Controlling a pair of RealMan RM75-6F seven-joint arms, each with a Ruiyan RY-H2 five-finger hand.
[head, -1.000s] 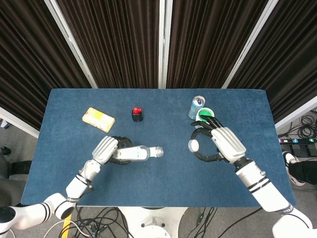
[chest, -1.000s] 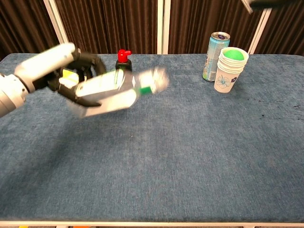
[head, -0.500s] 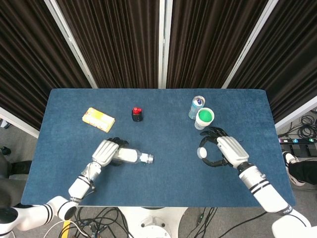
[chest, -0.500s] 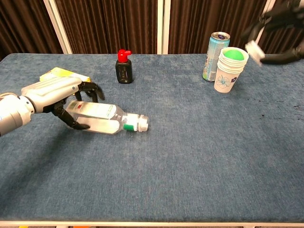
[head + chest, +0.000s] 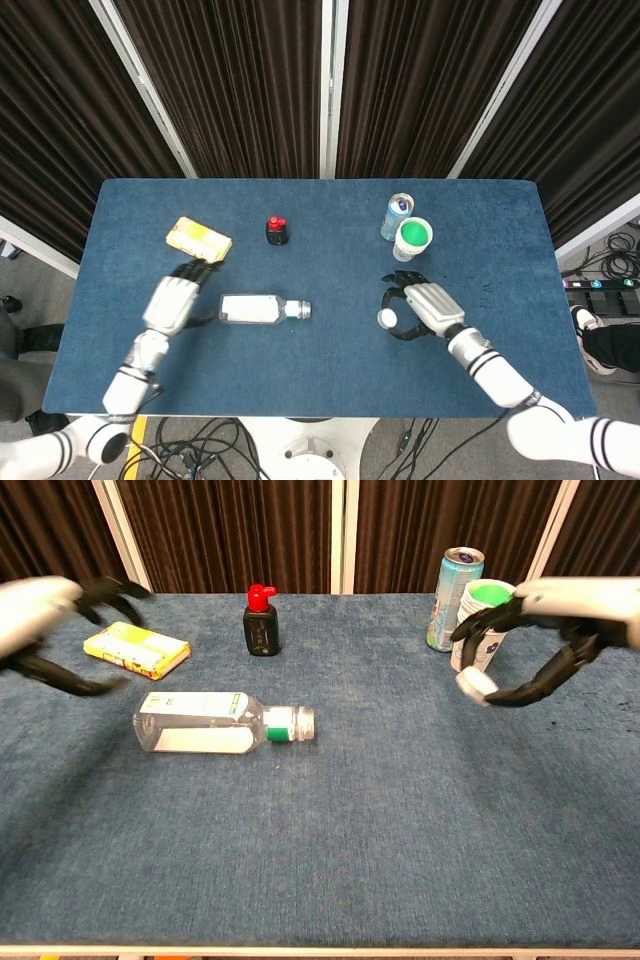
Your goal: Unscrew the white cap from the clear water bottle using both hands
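The clear water bottle (image 5: pixel 258 310) (image 5: pixel 212 723) lies on its side on the blue table, its open neck pointing right and no cap on it. My left hand (image 5: pixel 172 300) (image 5: pixel 45 620) hovers just left of the bottle with fingers spread, touching nothing. My right hand (image 5: pixel 420 307) (image 5: pixel 560 630) is at the right side of the table and holds the white cap (image 5: pixel 388 319) (image 5: pixel 476 684) at its fingertips, low over the cloth.
A yellow packet (image 5: pixel 198 240) (image 5: pixel 137 648) lies at the back left. A small black bottle with a red top (image 5: pixel 277 230) (image 5: pixel 260 621) stands behind the water bottle. A drinks can (image 5: pixel 398 215) (image 5: pixel 456 584) and stacked paper cups (image 5: pixel 412 238) (image 5: pixel 482 615) stand behind my right hand.
My left hand set the bottle down on the table, let go and drew back to the left. My right hand carried the cap downwards and a little left, towards the table.
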